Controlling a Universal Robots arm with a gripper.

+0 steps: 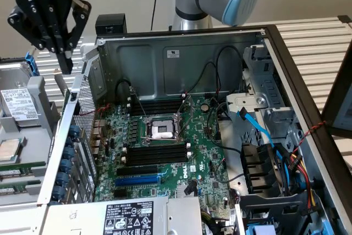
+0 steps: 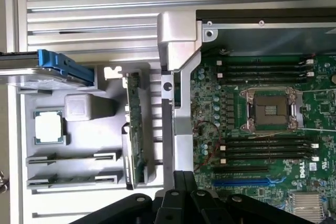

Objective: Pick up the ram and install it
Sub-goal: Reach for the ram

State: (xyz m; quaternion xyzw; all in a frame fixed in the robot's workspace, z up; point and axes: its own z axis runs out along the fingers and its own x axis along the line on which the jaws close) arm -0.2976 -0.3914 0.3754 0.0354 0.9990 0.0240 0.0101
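- Over on the exterior view's left, a grey parts tray (image 1: 34, 115) sits just beside the case. A hard drive (image 1: 18, 103) and a bare processor chip (image 1: 7, 150) lie in it.
- There's the ram (image 2: 135, 129), parked in that tray. It stands on its long edge in a holder, at the near end of the tray, and nothing touches it.
- The claw (image 1: 65, 64) hangs above the tray, close to the case's left wall. Its fingers are pressed together with nothing pinched between them, and it is clear of the ram.
- Moving right, the open computer case (image 1: 143, 70) has its motherboard (image 1: 203, 158) lying flat inside.
- The processor socket (image 1: 162, 129) sits mid-board, with long black slots (image 1: 157, 152) on its near side and a blue slot (image 1: 137, 180) nearer still.
- On the right side of the case, a blue cable (image 1: 256, 125) runs down past the drive bay, and coloured wires (image 1: 300, 163) bunch by the right wall.
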